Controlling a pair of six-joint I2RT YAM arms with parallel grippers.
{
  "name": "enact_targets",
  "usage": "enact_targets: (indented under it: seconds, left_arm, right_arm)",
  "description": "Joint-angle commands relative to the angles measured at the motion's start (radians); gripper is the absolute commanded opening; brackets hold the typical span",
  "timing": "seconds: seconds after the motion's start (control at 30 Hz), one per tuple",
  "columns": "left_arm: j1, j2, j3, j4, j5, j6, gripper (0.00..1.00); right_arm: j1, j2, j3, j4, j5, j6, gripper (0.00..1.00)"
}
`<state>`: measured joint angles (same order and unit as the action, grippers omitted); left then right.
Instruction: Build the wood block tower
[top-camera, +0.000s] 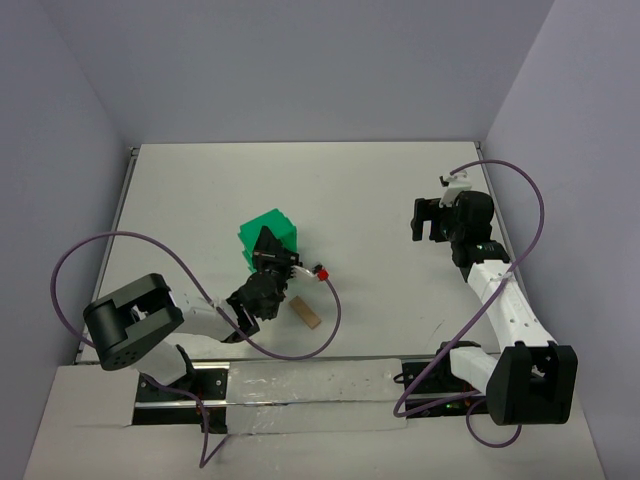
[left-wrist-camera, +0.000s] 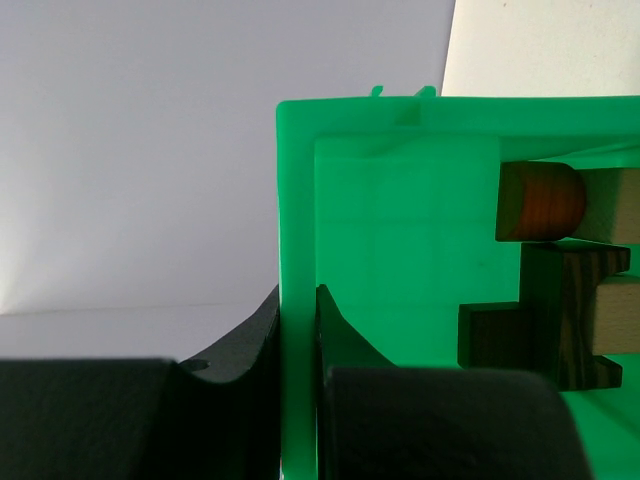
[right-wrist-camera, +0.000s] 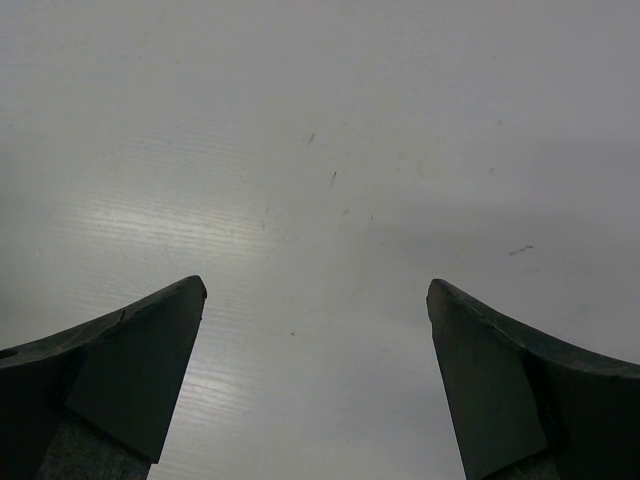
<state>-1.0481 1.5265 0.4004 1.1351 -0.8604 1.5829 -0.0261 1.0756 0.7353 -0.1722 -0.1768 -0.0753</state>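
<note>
Barely begun: no tower to see anywhere on the table (top-camera: 200, 200). Found inside the green bin (left-wrist-camera: 400, 250), through the left wrist view: several blocks, among them a reddish-brown rounded piece (left-wrist-camera: 540, 200), a dark block (left-wrist-camera: 570, 310) and tan ones beside these, heaped touching one another at one side, in no built order. Lying loose on the table, just near and right of the bin: one tan bar (top-camera: 306, 314). Left to do, judging from this: getting the blocks out and all of the stacking. Gripping a wall of the bin with the left gripper (left-wrist-camera: 298, 305), one finger outside and one inside, pressed tight on the green plastic; reaching in low from the near left, elbow folded. Holding the right gripper (right-wrist-camera: 316, 290) spread wide and empty above bare table on the far right, well apart from bin and bar; stretching up from the near right base, wrist turned toward the middle. Cannot tell whether the bin sits flat or tipped.
</note>
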Motion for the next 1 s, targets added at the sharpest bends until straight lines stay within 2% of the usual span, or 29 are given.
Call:
enact_targets:
  seconds: [0.0,0.17,0.27,0.33,0.47,0.67,0.77,0.8,0.97]
  left_arm:
    - [-0.006,-0.007,0.044,0.111,0.000,0.021,0.00]
    - [-0.003,0.010,0.038,0.195,0.012,0.092,0.00]
    - [-0.001,0.008,0.045,0.187,0.018,0.084,0.00]
    - [-0.005,-0.003,0.088,0.056,-0.006,0.025,0.00]
    - [-0.016,-0.022,0.094,0.004,-0.009,-0.015,0.00]
    - [-0.014,0.004,0.056,0.116,0.015,0.042,0.00]
    - [-0.015,0.008,0.065,0.055,0.002,0.020,0.00]
    - [-0.009,0.014,0.060,0.107,0.026,0.051,0.00]
    - [0.007,0.020,0.087,0.090,0.028,0.044,0.00]
  right_arm:
    - [-0.006,-0.004,0.053,0.012,0.008,0.005,1.00]
    - [-0.005,-0.003,0.055,0.011,0.007,0.005,1.00]
    - [-0.006,-0.002,0.056,0.010,0.005,0.005,1.00]
    - [-0.006,-0.007,0.054,0.008,0.007,0.003,1.00]
    - [-0.005,-0.008,0.052,0.010,0.008,0.003,1.00]
    - [-0.006,-0.003,0.055,0.008,0.005,0.002,1.00]
    - [-0.006,-0.004,0.053,0.009,0.006,0.002,1.00]
    - [-0.005,-0.005,0.054,0.008,0.005,0.003,1.00]
    - [-0.005,-0.005,0.056,0.007,0.007,0.003,1.00]
